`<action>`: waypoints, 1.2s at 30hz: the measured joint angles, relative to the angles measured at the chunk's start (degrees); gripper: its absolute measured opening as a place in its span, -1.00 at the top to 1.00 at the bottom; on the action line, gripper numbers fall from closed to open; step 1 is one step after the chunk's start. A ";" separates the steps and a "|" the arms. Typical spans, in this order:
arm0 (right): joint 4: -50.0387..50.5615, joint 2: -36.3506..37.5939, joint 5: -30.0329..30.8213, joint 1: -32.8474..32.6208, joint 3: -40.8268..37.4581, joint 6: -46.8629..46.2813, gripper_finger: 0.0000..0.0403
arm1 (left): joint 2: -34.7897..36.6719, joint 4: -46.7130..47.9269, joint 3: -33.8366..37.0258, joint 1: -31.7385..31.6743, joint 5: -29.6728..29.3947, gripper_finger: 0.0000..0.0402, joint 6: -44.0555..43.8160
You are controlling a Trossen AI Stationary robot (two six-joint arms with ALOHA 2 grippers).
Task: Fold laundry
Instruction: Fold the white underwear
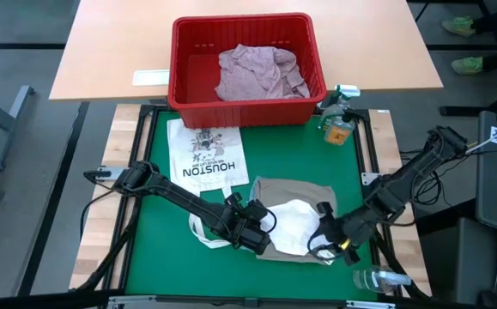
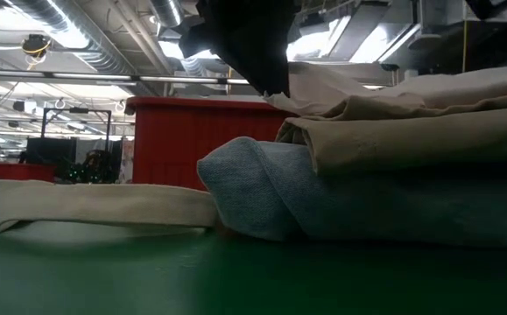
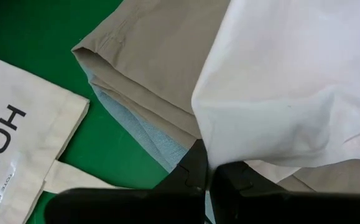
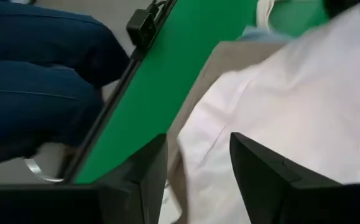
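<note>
So the left claw (image 1: 263,233) was pinched tight on the edge of a white cloth (image 1: 295,225) – in the left wrist view you could see its dark fingertips (image 3: 199,169) closed together right where the white fabric (image 3: 291,87) bunched up. The right claw (image 1: 324,243) sat at the opposite side of that same white piece with its fingers (image 4: 263,168) spread apart, the white cloth (image 4: 291,112) lying between and under them; couldn't really tell if it was gripping anything or just straddling the edge. Both arms came in low from the two sides of the green surface (image 1: 158,249) and met over the pile near its front. The white cloth lay on top of a tan piece (image 1: 295,190), and under the tan one there was a light blue denim layer (image 3: 136,121) peeking out along the edge – the low view showed that stack nicely, tan folds (image 2: 393,140) resting on the rolled blue denim (image 2: 262,192). Just beside the pile, on the left arm's side, lay a cream tote bag (image 1: 205,154) with HOUSTON printed on it, flat on the green. Farther back, a red basket (image 1: 184,60) sat at the far edge with a pink-mauve heathered garment (image 1: 257,73) crumpled inside it. A spray bottle (image 1: 338,112) stood near the basket's corner, and another clear bottle (image 1: 377,281) lay at the front on the right arm's side. In the right wrist view, somebody's leg in dark jeans (image 4: 36,81) showed just past the surface's edge.
</note>
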State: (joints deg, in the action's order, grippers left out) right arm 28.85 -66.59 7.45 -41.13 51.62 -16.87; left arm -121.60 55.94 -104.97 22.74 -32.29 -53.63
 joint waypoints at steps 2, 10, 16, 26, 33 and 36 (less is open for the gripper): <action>-1.73 -1.52 1.33 -0.56 0.00 2.15 0.13 | 0.00 -0.03 0.00 -0.02 0.00 1.00 0.00; -6.56 -10.42 0.56 -0.52 0.00 2.39 0.13 | 0.00 -0.17 0.00 -0.01 0.00 1.00 0.00; -8.40 -15.00 1.13 -0.48 0.00 2.32 0.13 | 0.00 -0.27 0.00 0.00 0.00 1.00 0.00; -8.91 -16.54 2.04 -0.48 0.00 2.24 0.13 | 0.00 -1.08 0.00 0.02 0.00 1.00 0.00; -6.15 -16.54 2.11 -0.48 0.00 2.21 0.16 | 0.00 -2.01 0.00 0.04 0.00 1.00 0.00; -6.25 -16.54 2.11 -0.48 0.00 2.21 0.26 | 0.00 -2.14 0.00 0.04 0.00 1.00 0.00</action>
State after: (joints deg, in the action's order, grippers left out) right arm 22.61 -83.13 9.56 -41.60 51.62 -14.66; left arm -121.60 53.80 -104.97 22.79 -32.29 -53.63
